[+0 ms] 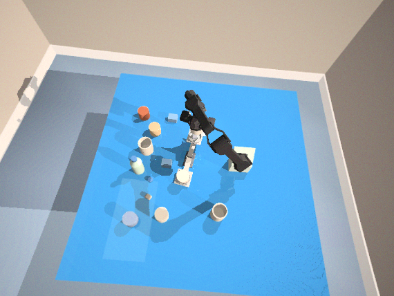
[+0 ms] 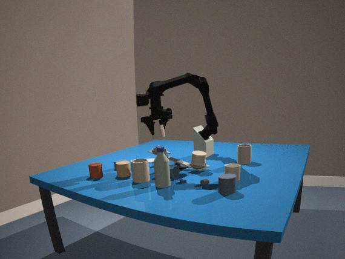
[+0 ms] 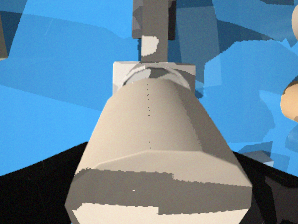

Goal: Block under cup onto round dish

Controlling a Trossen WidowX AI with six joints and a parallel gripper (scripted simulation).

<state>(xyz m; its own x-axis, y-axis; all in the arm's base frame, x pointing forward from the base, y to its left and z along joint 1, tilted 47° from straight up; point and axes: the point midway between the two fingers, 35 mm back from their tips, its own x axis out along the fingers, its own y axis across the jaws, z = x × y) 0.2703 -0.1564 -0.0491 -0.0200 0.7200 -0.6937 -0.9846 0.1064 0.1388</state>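
Note:
My gripper (image 1: 196,130) (image 2: 158,130) (image 3: 154,152) is shut on a cream cup (image 2: 163,131) (image 3: 155,125), holding it in the air above the far pan (image 1: 194,139) (image 2: 154,152) (image 3: 120,75) of the balance. The other cream cup (image 1: 182,176) (image 2: 199,158) stands upside down on the near pan (image 1: 187,184), joined by the beam (image 1: 189,160). The near pan sits lower. The round dish appears as a pale flat disc (image 2: 150,160) behind the objects in the exterior view; the arm seems to hide it in the top view. I cannot make out the block in the far pan.
Left of the balance in the top view stand a red cup (image 1: 144,113), an orange cup (image 1: 155,128), an open cream cup (image 1: 145,149), a bottle (image 1: 137,167) and a grey block (image 1: 166,162). Lower down are a small brown piece (image 1: 148,196), a lavender cylinder (image 1: 130,218) and another open cup (image 1: 219,211).

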